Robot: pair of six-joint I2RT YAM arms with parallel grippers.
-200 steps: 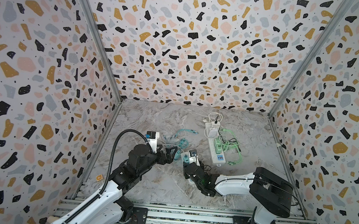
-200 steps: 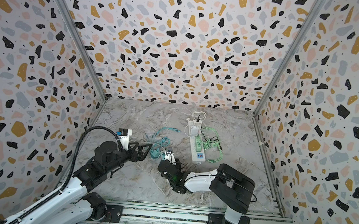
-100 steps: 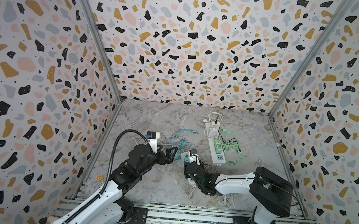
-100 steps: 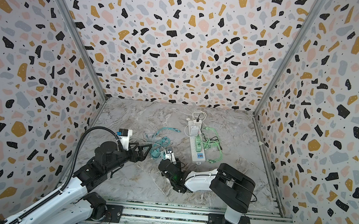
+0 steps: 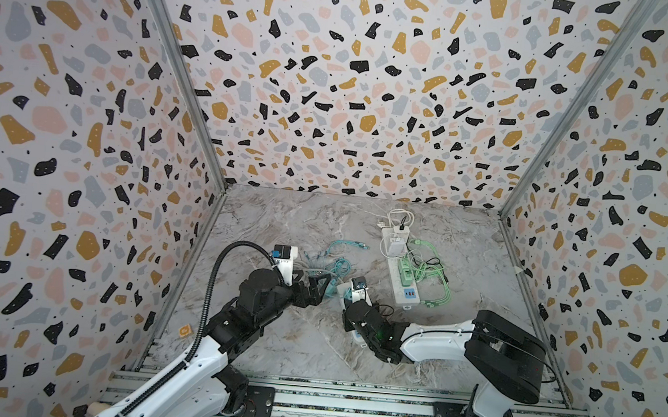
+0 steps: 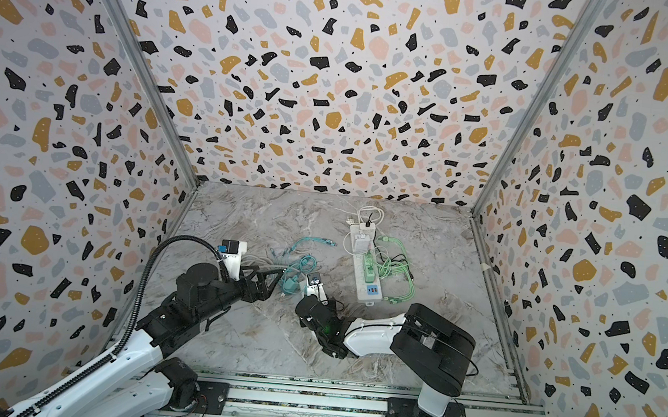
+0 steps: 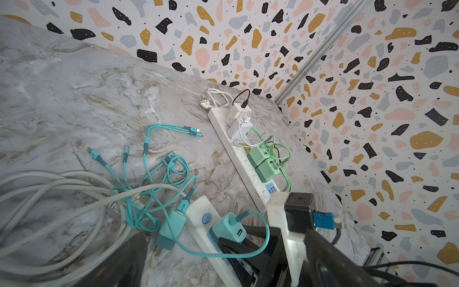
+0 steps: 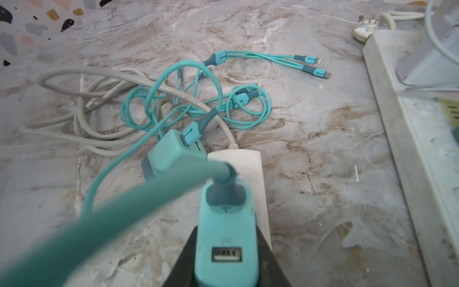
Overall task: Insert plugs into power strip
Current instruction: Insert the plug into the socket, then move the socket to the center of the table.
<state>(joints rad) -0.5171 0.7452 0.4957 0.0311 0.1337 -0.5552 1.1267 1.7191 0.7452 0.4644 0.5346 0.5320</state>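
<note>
Right end effector [image 8: 224, 269] closed onto teal plug [image 8: 224, 223]; left end effector [image 5: 320, 287] apart; teal cables [image 8: 216, 58] crowd strip [image 8: 248, 159].

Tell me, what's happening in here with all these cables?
A robot is plugging chargers into power strips. Its right gripper is shut on a teal plug, holding it upright on the near strip; whether it is fully seated is unclear. A second teal plug lies beside that strip. The left gripper hangs open close by, holding nothing. The far strip already carries white plugs and green plugs.
</note>
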